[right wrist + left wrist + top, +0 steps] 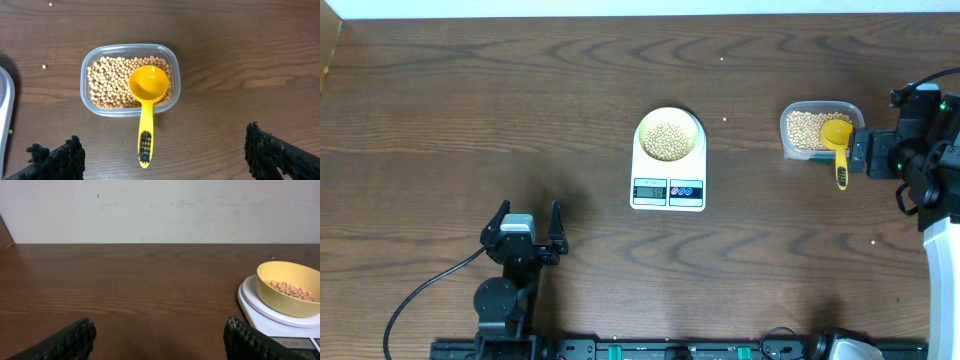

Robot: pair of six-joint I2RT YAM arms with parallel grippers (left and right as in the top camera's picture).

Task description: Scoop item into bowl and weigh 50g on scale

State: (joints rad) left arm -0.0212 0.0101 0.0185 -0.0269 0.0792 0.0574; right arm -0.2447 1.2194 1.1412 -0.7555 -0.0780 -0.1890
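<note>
Looking down from overhead, a dark wooden worktop (470,110) carries a white scale (668,172) at the centre of the frame. A pale yellow bowl (645,130) sits on the scale's upper half, and tan beans (668,141) cover the bottom of the bowl. The scale's display is lit, but its digits are too small to read.

At the right of the frame a clear plastic tub (788,118) holds more of the beans. A bright yellow scoop (837,140) rests in it, cup empty and facing up. Its handle crosses the tub's lower rim and ends over the worktop. Two stray beans lie on the worktop at the upper left of the right wrist view.

The left tool (529,212) sits at the lower left, well apart from the scale, its jaws spread wide with nothing between them. The right tool (163,137) is near the tub at the right edge, its fingers parted wide and empty.

The beans are likely hard, smooth and light, so they should roll, bounce and spill from a tilted cup. Pinching them one by one would not be practical. The scoop looks like stiff, light plastic. The best hold is probably the dark ribbed patch near the handle's end, which lies clear of the tub. The bowl appears light and may slide on the scale's smooth top if nudged.
</note>
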